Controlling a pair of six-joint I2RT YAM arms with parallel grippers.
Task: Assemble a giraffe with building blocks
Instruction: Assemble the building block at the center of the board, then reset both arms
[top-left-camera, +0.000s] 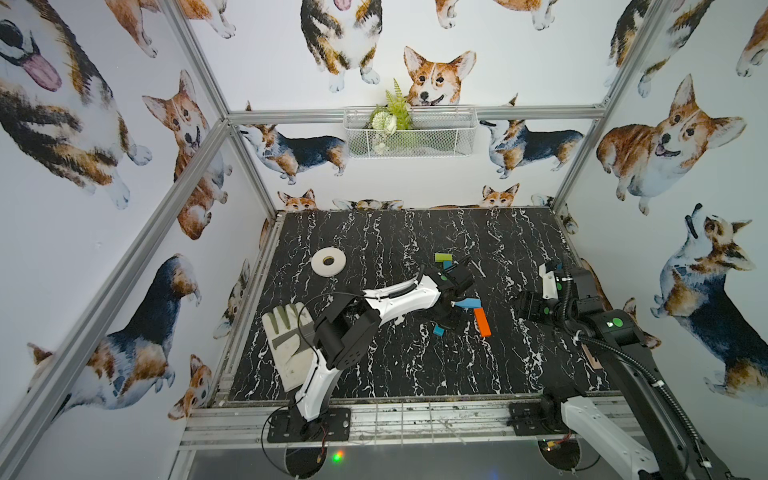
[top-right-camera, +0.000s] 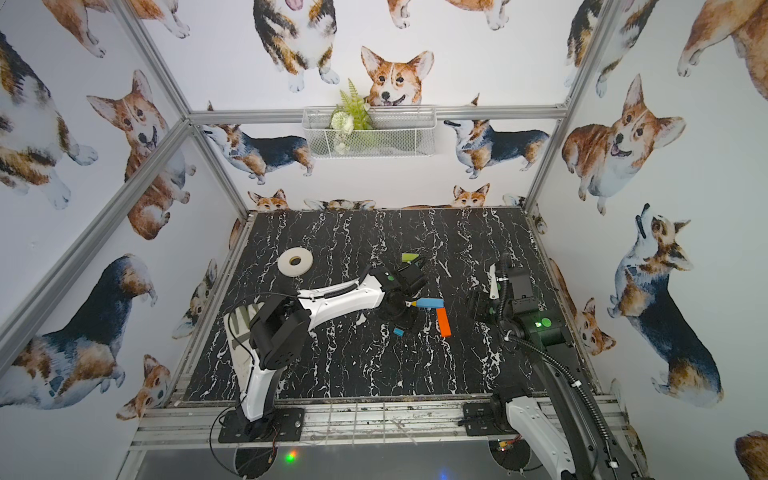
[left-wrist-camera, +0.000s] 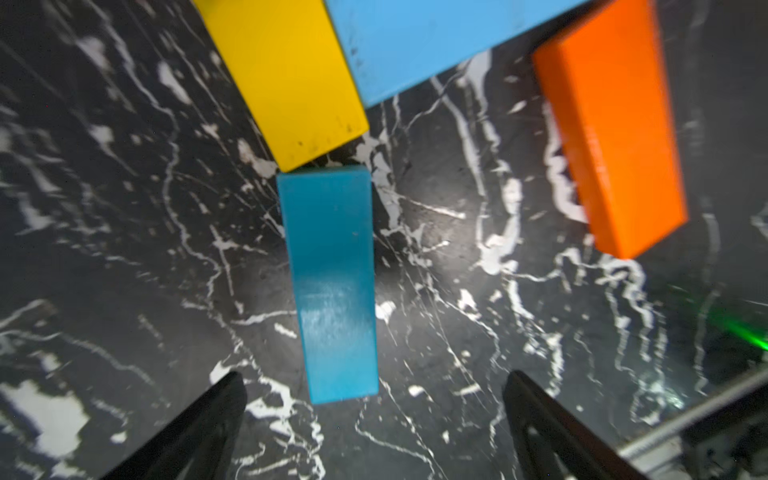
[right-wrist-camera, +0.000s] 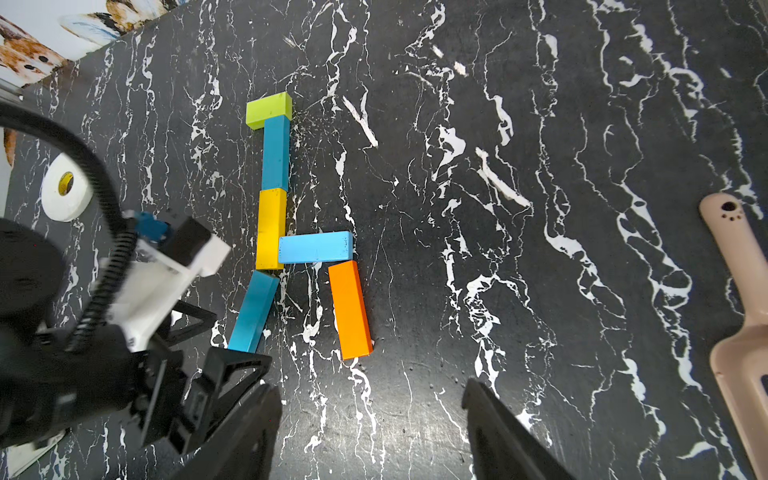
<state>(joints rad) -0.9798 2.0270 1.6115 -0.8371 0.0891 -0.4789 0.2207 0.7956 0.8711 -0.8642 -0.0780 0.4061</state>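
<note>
Marble table: left arm hides giraffe neck.

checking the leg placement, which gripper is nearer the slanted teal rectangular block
Left. The left gripper hangs open over the end of the slanted teal rectangular block. The right gripper sits apart from it, beyond the flat orange bar.

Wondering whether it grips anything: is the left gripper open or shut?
Open. In the left wrist view the left gripper has its fingers wide apart, with bare table between each and the blue block.
</note>
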